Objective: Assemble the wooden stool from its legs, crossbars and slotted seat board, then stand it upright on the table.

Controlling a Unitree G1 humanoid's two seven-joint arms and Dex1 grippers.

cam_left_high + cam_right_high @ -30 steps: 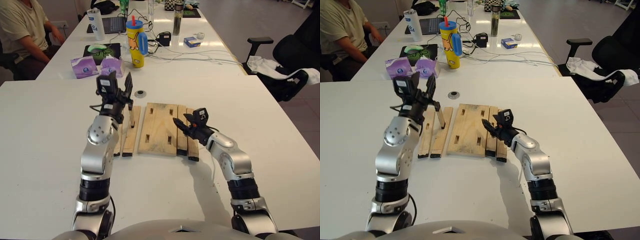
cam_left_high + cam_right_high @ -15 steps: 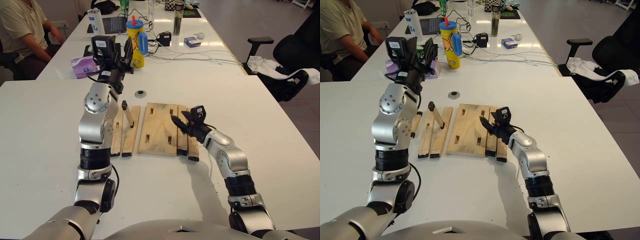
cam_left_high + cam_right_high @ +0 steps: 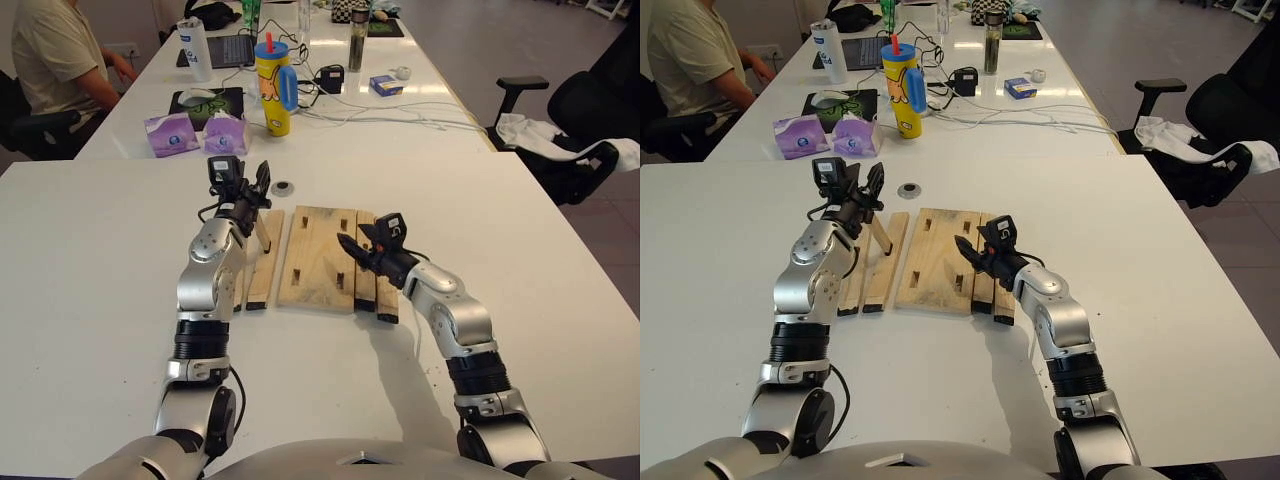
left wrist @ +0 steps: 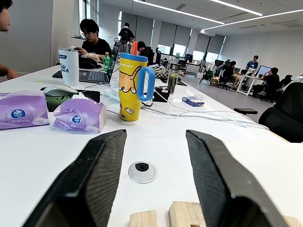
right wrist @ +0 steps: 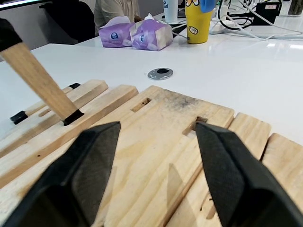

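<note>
Two grippers hang partly open and empty, left gripper (image 3: 252, 180) above the pale wooden leg slats (image 3: 262, 272), right gripper (image 3: 350, 243) low over the flat slotted seat board (image 3: 318, 255) on the white table (image 3: 100, 250); a careless left descent could topple the black-capped crossbar (image 5: 40, 78) leaning there.

The gripper (image 4: 156, 142), partly open, faces a yellow cup (image 4: 133, 86).

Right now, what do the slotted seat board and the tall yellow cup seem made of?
Seat board: pale wood, apparently unvarnished; matte surface with visible grain and a dark smudge. Yellow cup: smooth, glossy sheen, probably plastic or coated metal; cannot tell which.
</note>
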